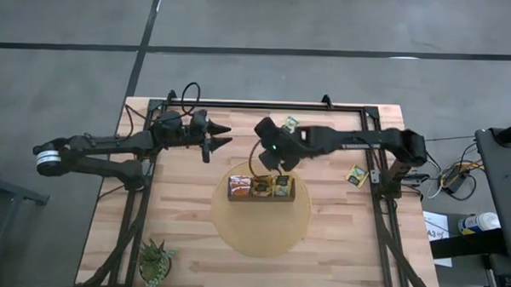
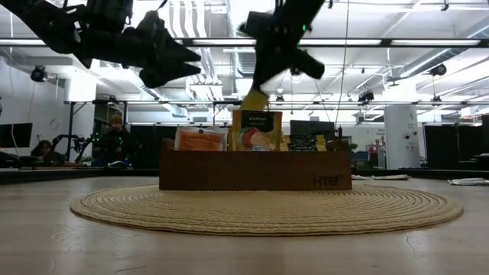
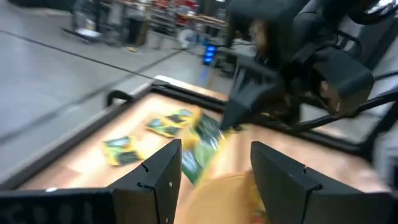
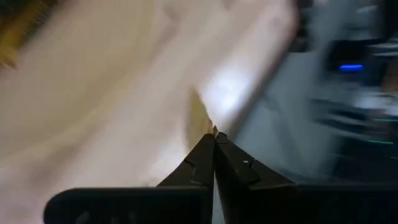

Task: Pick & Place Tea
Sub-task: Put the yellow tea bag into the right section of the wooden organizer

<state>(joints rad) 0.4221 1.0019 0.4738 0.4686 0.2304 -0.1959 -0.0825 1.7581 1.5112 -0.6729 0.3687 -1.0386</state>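
My right gripper (image 2: pixel 258 85) hangs above the dark-brown wooden box (image 1: pixel 262 198), shut on a green-and-yellow tea sachet (image 2: pixel 254 100). The sachet also shows in the left wrist view (image 3: pixel 202 144). The box stands on a round woven mat (image 1: pixel 261 233) and holds several upright sachets, among them an orange one (image 2: pixel 200 140) and a yellow one (image 2: pixel 257 130). My left gripper (image 1: pixel 222 136) is open and empty in the air, to the left of my right gripper. Loose sachets lie flat on the table, one at the far edge (image 1: pixel 290 123) and one at the right (image 1: pixel 357 174). My right gripper pinches the sachet's upper edge (image 2: pixel 257 95) between its two fingertips (image 4: pixel 208 149). It comes from above, slanting down. The sachet hangs below the fingers, lifted clear, just over the sachets standing in the box.
A small green spiky plant (image 1: pixel 156 261) stands at the table's near left corner. A black metal frame (image 1: pixel 265 105) runs along the far edge and down both sides. People sit in the room beyond the table (image 2: pixel 114 137).
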